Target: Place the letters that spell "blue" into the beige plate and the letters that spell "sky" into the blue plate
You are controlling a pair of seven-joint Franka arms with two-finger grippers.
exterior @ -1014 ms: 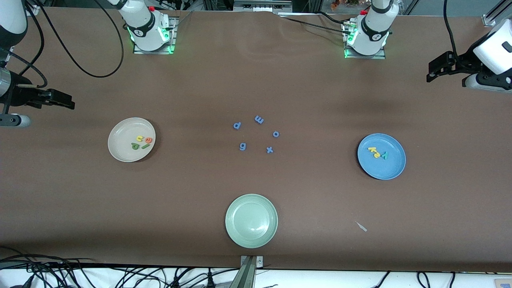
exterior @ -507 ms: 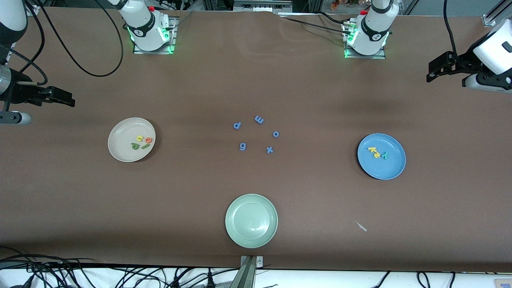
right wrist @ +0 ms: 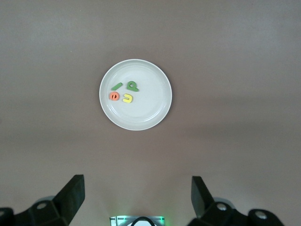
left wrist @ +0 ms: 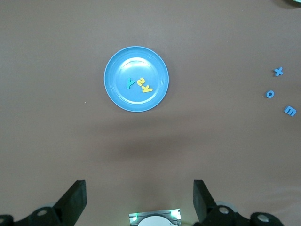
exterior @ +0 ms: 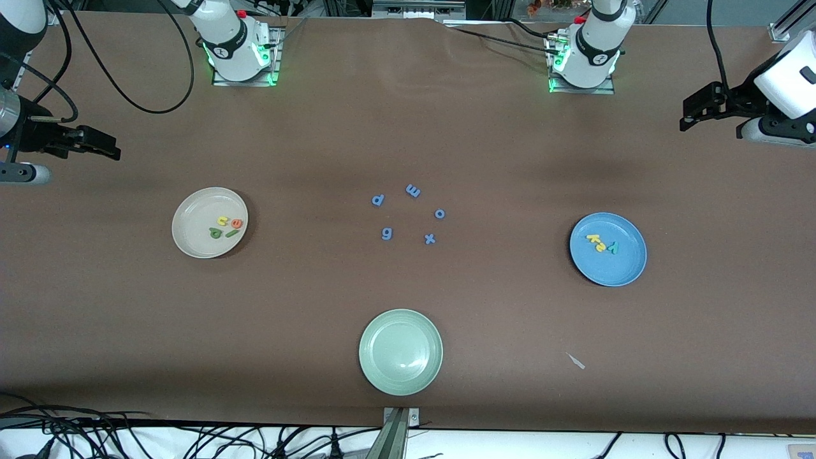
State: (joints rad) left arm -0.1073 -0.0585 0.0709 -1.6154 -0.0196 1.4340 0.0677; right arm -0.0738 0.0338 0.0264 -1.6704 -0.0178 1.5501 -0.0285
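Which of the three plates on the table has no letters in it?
The pale green plate, the one nearest the front camera. The beige plate holds four letters, and the blue plate holds three.

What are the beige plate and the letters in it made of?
Beige plate: probably glazed ceramic or melamine; smooth surface with a soft sheen and a rolled rim. Letters spelling "blue": likely foam or soft plastic; flat, matte, in solid colours. Cannot confirm either.

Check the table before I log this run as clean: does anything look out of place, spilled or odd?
Little stands out. A small pale scrap lies on the bare table, nearer the front camera than the blue plate, and matches nothing else there. The coloured letters lie inside the blue plate and the beige plate, except for five blue ones on the bare table between them.
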